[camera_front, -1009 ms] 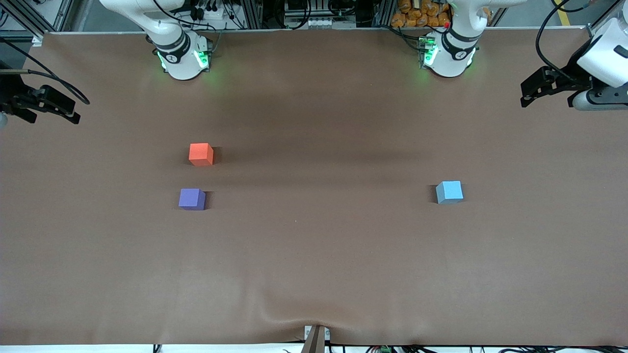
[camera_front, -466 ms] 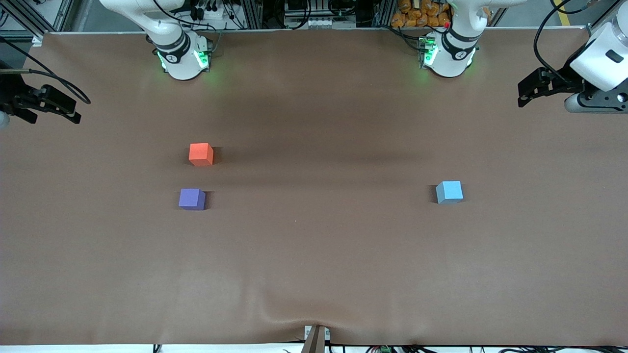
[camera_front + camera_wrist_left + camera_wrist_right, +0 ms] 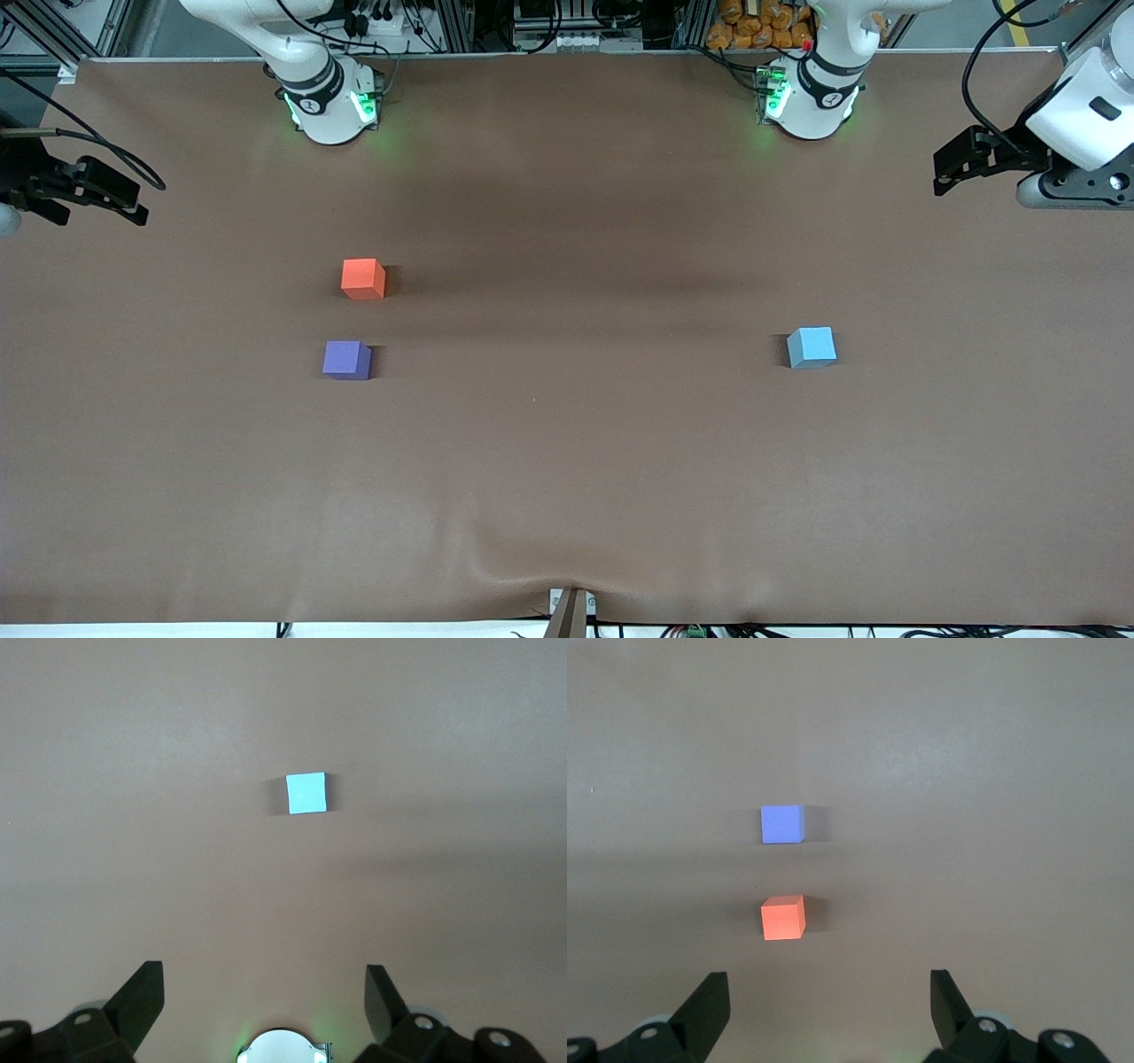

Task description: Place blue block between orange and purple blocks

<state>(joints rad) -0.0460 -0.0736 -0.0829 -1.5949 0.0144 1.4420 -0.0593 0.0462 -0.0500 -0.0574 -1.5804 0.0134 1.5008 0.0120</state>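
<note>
I find the blue block [image 3: 811, 346] resting alone on the brown table cover [image 3: 567, 461] toward the left arm's end, well apart from the orange block [image 3: 363, 278] and the purple block [image 3: 346, 360], which sit near each other toward the right arm's end, the purple one nearer the front camera. My left gripper [image 3: 946, 174] hangs high over the table top at its own end, jaws apart and empty, and my right gripper [image 3: 124, 202] hangs likewise at its end, jaws apart and empty. I can read no writing on any block.
</note>
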